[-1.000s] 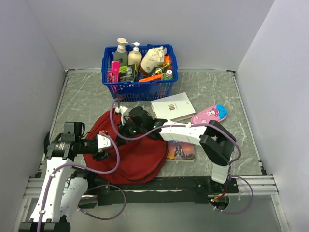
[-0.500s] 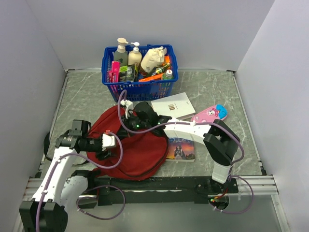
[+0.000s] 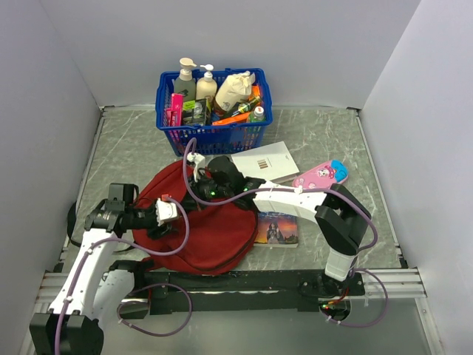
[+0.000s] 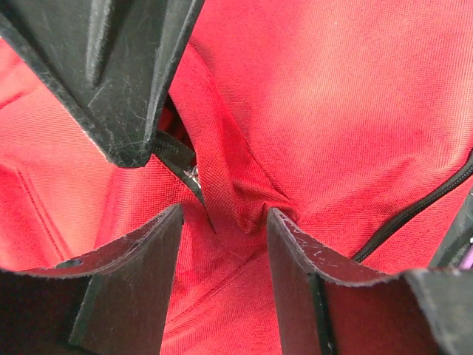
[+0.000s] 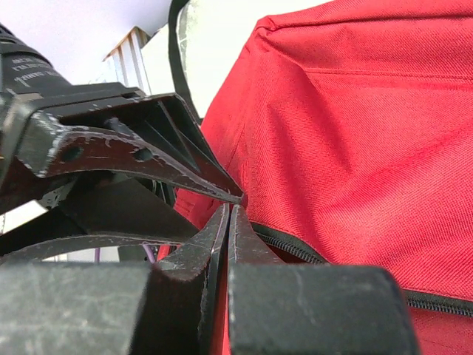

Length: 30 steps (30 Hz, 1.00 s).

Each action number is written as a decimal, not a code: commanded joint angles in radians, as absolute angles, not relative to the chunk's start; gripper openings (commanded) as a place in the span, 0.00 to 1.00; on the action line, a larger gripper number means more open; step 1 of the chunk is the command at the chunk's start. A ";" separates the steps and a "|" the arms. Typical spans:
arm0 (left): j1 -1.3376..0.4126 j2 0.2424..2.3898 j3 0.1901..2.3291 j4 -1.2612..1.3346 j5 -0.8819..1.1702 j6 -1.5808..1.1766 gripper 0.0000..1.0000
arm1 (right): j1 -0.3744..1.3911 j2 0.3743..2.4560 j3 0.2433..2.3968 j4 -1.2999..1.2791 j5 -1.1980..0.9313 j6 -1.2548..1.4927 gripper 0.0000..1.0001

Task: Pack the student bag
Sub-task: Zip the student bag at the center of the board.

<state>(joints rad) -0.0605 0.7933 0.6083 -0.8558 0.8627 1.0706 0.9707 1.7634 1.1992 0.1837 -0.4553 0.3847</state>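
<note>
The student bag point(image 3: 211, 233) is a dark-red backpack lying at the front left of the table. My right gripper point(image 3: 198, 186) is at its far upper edge, shut on a thin fold of red fabric beside the black zipper point(image 5: 295, 248); its tips point(image 5: 229, 208) meet. My left gripper point(image 3: 168, 214) is on the bag's left side, open, its fingers point(image 4: 159, 244) astride a raised red fold and strap point(image 4: 214, 170) without closing on it. The right gripper's finger point(image 4: 118, 74) shows just above it. The bag's inside is hidden.
A blue basket point(image 3: 213, 134) of bottles stands at the back. A white book point(image 3: 264, 163) and a pink pencil case point(image 3: 320, 175) lie to the right of the bag. A picture book point(image 3: 276, 230) lies at the bag's right edge.
The right gripper has pulled the bag's upper edge up and back. The left arm has swung in and its gripper now sits lower. The bag has bunched up.
</note>
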 commanded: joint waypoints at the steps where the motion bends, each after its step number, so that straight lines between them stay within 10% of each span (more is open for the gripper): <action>1: -0.063 0.791 0.623 -0.850 0.876 1.074 0.55 | 0.965 1.704 1.200 0.249 -0.468 0.379 0.00; 8: -0.064 0.842 0.617 -0.841 0.927 1.092 0.17 | 0.966 1.695 1.195 0.244 -0.462 0.377 0.00; 16: -0.064 0.844 0.618 -0.851 0.894 1.104 0.02 | 0.966 1.692 1.196 0.230 -0.453 0.370 0.00; 30: -0.064 0.744 0.670 -1.126 0.885 1.363 0.01 | 0.879 1.830 1.368 0.039 -0.356 0.336 0.00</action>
<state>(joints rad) -0.0605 0.7849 0.6353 -0.9718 0.8742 1.2316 0.9154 1.7973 1.2644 0.0719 -0.4263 0.3679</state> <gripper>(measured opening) 0.026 0.010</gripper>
